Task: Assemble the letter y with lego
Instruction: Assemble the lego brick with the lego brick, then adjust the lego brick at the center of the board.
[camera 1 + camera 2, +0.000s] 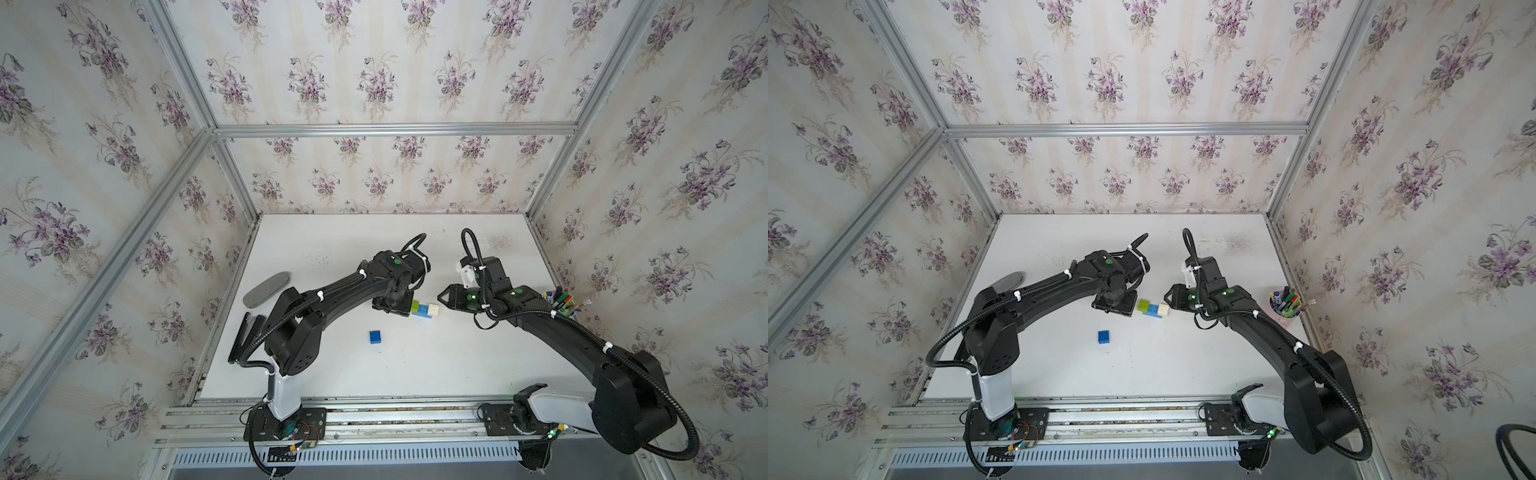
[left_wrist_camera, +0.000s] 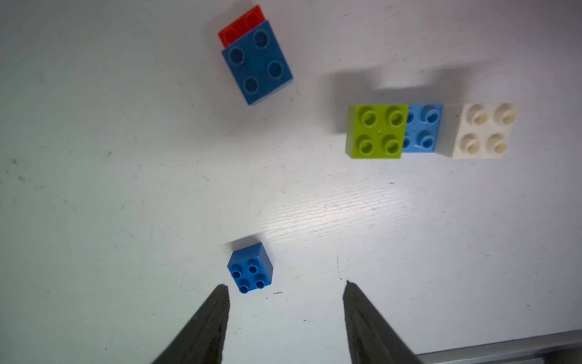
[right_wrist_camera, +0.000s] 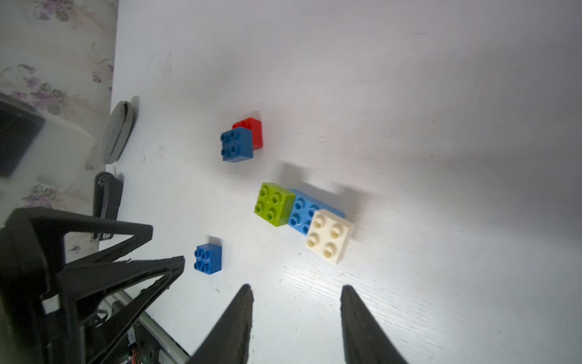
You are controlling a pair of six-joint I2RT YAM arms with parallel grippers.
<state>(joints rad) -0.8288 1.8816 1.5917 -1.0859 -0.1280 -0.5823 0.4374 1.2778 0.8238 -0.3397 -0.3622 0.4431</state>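
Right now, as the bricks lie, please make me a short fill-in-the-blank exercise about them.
1. The green brick and the white brick both sit on the ___ brick.
2. One dark blue brick sits on the ___ brick.
3. In all, ___ bricks are on the table.
Missing words: light blue; red; six.

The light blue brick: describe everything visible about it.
The light blue brick is a long, glossy plastic piece lying flat, studs up, on the white table. The lime green brick is stacked on one end and the cream-white brick on the other, leaving four studs bare between them. It lies between the two arms. Neither the left gripper nor the right gripper touches it.
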